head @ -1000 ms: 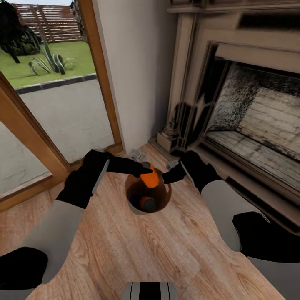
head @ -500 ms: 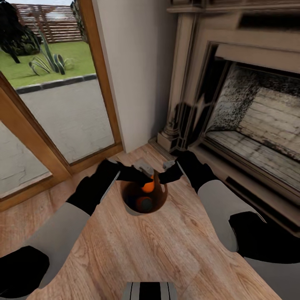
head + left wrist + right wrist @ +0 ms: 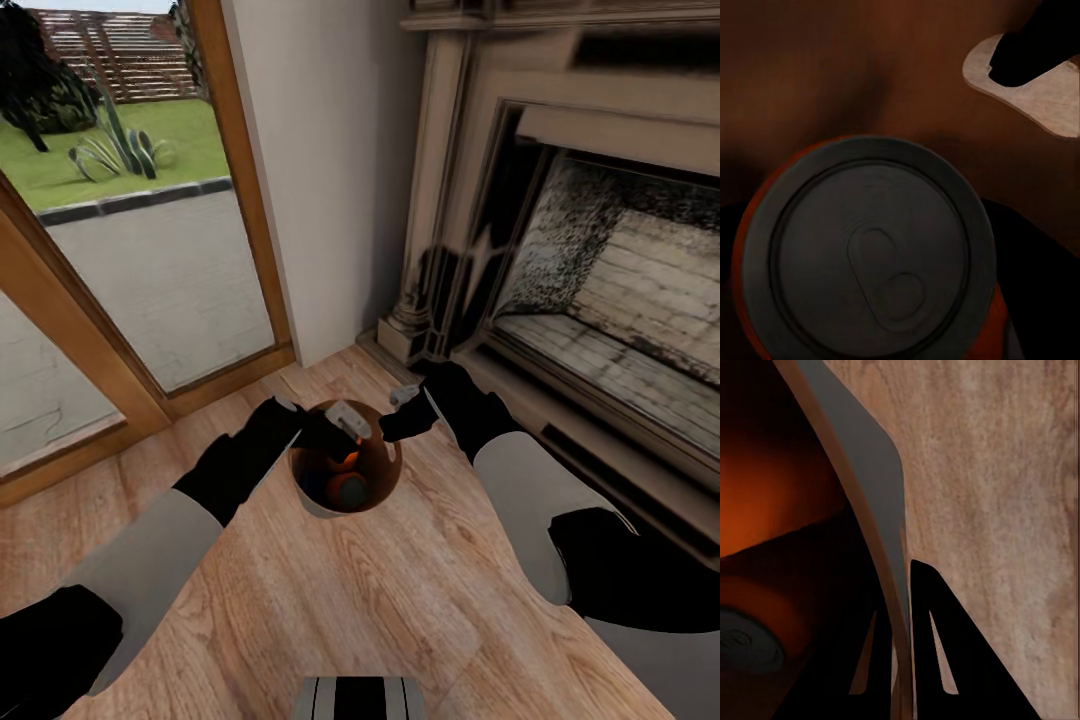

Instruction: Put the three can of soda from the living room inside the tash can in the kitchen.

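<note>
Bin (image 3: 318,500) held above light wood floor (image 3: 300,600), by fireplace (image 3: 600,280) and glass door (image 3: 130,270); left gripper (image 3: 345,425) over its mouth, grip can't tell; orange can (image 3: 870,255) inside; right gripper (image 3: 400,410) pinching the rim

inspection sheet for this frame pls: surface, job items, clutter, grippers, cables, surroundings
Surface: light wood floor, bare around the bin.
Job's things: trash can is held off the floor by its rim; orange soda cans inside, count unclear.
Clutter: nothing seen.
Grippers: left gripper over the bin mouth, jaw state unclear; right gripper pinching the bin rim, one finger outside the wall.
Cables: nothing seen.
Surroundings: fireplace ahead right, wood-framed glass door to the left.
</note>
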`<state>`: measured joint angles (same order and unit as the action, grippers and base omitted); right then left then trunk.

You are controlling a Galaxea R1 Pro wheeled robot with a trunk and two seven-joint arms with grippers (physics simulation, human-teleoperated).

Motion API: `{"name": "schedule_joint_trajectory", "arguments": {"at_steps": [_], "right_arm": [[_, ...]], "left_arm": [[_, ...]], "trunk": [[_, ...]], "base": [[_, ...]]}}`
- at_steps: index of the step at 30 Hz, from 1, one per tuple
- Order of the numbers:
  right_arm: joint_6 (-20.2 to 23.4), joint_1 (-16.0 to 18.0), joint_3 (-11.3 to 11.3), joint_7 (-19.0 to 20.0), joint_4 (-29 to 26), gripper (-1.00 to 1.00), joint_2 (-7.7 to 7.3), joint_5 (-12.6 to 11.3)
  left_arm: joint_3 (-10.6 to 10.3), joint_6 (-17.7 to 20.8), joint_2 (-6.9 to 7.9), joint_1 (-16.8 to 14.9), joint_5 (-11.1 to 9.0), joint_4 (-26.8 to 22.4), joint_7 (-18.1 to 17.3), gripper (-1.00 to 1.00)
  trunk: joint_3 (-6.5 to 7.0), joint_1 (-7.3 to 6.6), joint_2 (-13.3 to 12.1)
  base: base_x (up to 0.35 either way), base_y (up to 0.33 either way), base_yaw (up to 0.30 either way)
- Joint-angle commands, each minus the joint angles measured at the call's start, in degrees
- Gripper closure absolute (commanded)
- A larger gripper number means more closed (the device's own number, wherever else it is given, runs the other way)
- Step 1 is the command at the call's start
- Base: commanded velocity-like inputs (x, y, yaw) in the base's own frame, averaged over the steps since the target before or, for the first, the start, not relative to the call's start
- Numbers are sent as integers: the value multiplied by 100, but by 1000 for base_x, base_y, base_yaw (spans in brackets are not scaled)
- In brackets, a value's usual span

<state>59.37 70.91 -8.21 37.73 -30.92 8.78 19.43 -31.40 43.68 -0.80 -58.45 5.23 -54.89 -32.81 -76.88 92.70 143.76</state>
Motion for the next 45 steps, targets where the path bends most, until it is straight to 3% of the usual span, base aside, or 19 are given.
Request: {"name": "schedule_joint_trajectory", "arguments": {"at_steps": [1, 2, 12, 19, 25, 29, 30, 32, 34, 35, 36, 37, 40, 43, 45], "right_arm": [[63, 2, 19, 43, -1, 100, 1, -229], [63, 2, 19, 42, -1, 100, 1, -229], [63, -6, 14, 41, -1, 100, -4, -229], [63, -7, 13, 41, 2, 100, -25, -229], [63, -7, 19, 40, -1, 100, -38, -229], [63, -7, 37, 41, -1, 100, -62, -229], [63, -7, 39, 41, -1, 100, -65, -229], [63, -10, 41, 41, -1, 100, -74, -229], [63, -16, 40, 41, -6, 100, -85, -226], [63, -20, 40, 41, -8, 100, -116, -224], [63, -21, 41, 41, -8, 100, -145, -225], [63, -22, 44, 41, -7, 100, -223, -226], [63, -24, 53, 45, 9, 100, -557, -229], [63, -24, 68, 66, 234, 100, -916, -232], [63, -23, 71, 71, 342, 100, -1004, -235]], "left_arm": [[-3, -1, 0, 0, -5, 5, 6, 100], [-12, -6, 0, 0, -5, 13, 19, -100], [-2, 4, 19, 0, -37, -71, 28, -100], [54, 276, 96, 15, -97, -1372, -56, -100], [172, 624, 674, 180, -120, -2614, -486, -100], [919, 757, 1083, 340, -133, -3161, -937, -100], [1003, 761, 1130, 388, -134, -3206, -1000, -100], [1283, 743, 1268, 566, -131, -3303, -1132, -100], [1744, 651, 1458, 912, -129, -3365, -1225, -100], [2174, 379, 1577, 1272, -123, -3383, -1242, -100], [2332, 242, 1603, 1415, -120, -3384, -1243, -100], [2657, -68, 1640, 1731, -109, -3382, -1235, -100], [3653, -959, 1638, 2699, -67, -3339, -1142, -100], [4244, -1976, 1583, 3764, -101, -3181, -971, -100], [4392, -2318, 1499, 4083, -110, -3128, -833, -100]], "trunk": [[1, -1, 0], [1, -1, 0], [1, -1, 0], [1, -1, 0], [1, -1, 0], [1, -1, 0], [1, -1, 0], [1, -1, 0], [1, -1, 0], [1, -1, 0], [1, -1, 0], [1, -1, 0], [1, -1, 0], [1, -1, 0], [1, -1, 0]], "base": [[0, 0, 0], [0, 0, 0], [0, 0, 0], [0, 0, 0], [0, 0, 0], [0, 0, 0], [0, 0, 0], [0, 0, 0], [0, 0, 0], [0, 0, 0], [0, 0, 0], [0, 0, 0], [0, 0, 0], [0, 0, 0], [0, 0, 0]]}}
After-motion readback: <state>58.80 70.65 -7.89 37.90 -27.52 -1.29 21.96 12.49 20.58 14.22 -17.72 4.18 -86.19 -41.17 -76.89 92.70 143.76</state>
